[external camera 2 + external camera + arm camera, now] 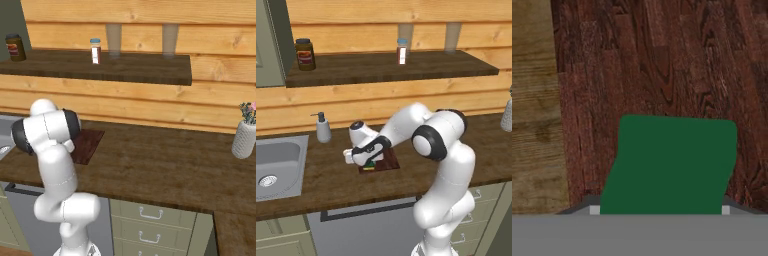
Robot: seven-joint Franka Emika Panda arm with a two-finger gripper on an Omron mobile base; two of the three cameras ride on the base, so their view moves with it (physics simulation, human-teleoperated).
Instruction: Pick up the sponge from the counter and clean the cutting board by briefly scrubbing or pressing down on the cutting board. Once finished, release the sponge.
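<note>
The green sponge (672,162) sits between my gripper's (660,210) two fingertips, which are shut on its sides. Under it lies the dark reddish-brown cutting board (662,65), with the lighter counter (534,115) along the left of the hand view. In the left base view the gripper (369,161) points down at the near left corner of the cutting board (390,161). The sponge (371,167) shows below the hand as a green and yellow sliver, low on the board. In the right base view my arm covers the left part of the cutting board (89,144).
A soap dispenser (322,129) stands left of the board, beside the sink (276,167). A vase (245,137) is at the far right of the counter. The shelf (386,67) above carries a jar (305,54) and a small bottle (402,51).
</note>
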